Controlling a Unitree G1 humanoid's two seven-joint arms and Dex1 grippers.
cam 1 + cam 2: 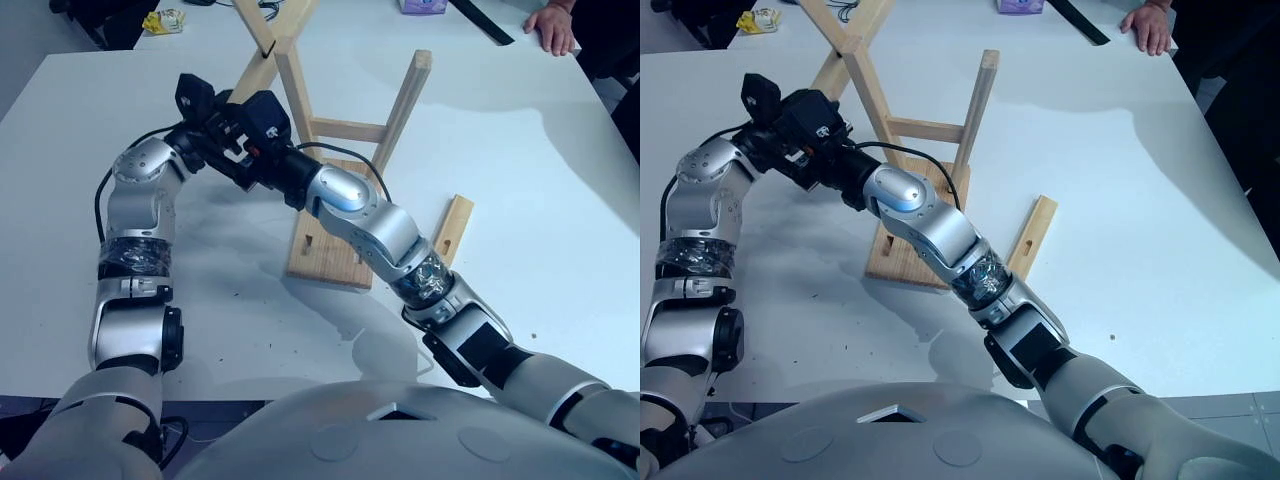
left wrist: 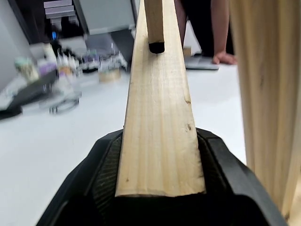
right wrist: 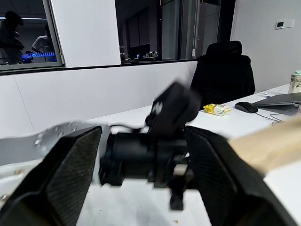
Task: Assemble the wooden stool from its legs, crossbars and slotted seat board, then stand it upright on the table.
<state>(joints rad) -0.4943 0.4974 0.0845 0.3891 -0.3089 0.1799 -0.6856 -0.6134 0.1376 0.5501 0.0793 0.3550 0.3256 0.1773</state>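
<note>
The slotted seat board (image 1: 322, 258) lies flat on the white table (image 1: 560, 200). Two legs (image 1: 293, 95) (image 1: 405, 100) rise from it, joined by a crossbar (image 1: 345, 128). A slanted leg (image 1: 262, 62) is held up in the air beside this frame at the far left. My left gripper (image 1: 218, 108) is shut on that leg's lower end (image 2: 160, 122), which sits between its black fingers (image 2: 106, 179). My right gripper (image 1: 262, 118) hovers right beside the left one, open, its pads (image 3: 75, 174) apart with nothing between them. One loose wooden bar (image 1: 452, 230) rests on the table right of the seat board.
A person's hand (image 1: 550, 30) rests on the table's far right edge. A yellow item (image 1: 165, 18) and a purple box (image 1: 425, 5) sit at the far edge. Open tabletop lies to the right and the front left.
</note>
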